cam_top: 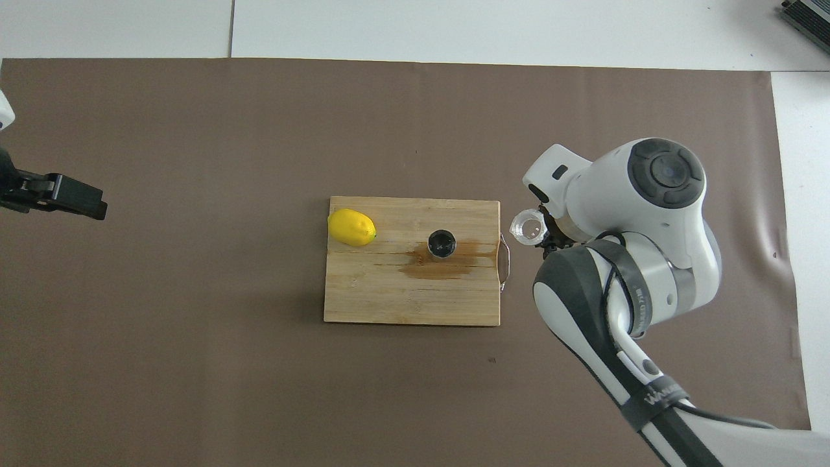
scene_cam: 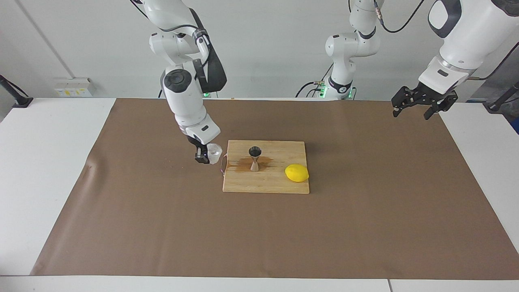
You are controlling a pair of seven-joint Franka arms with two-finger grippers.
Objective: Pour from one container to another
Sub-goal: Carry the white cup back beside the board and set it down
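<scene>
The clear glass tumbler (scene_cam: 214, 153) is upright in my right gripper (scene_cam: 206, 155), low over the brown paper just off the cutting board's handle end, toward the right arm's end of the table. From overhead the tumbler (cam_top: 528, 228) shows its round mouth, and the arm covers most of the gripper. The steel jigger (scene_cam: 255, 158) stands upright on the wooden cutting board (scene_cam: 279, 184), with its dark mouth up (cam_top: 442, 243). My left gripper (scene_cam: 411, 113) is open and empty, and waits high over the left arm's end of the table (cam_top: 71, 198).
A yellow lemon (scene_cam: 297, 173) lies on the board beside the jigger, toward the left arm's end (cam_top: 351, 227). A brown wet stain (cam_top: 447, 266) spreads on the board around the jigger. Brown paper (scene_cam: 162, 227) covers the table.
</scene>
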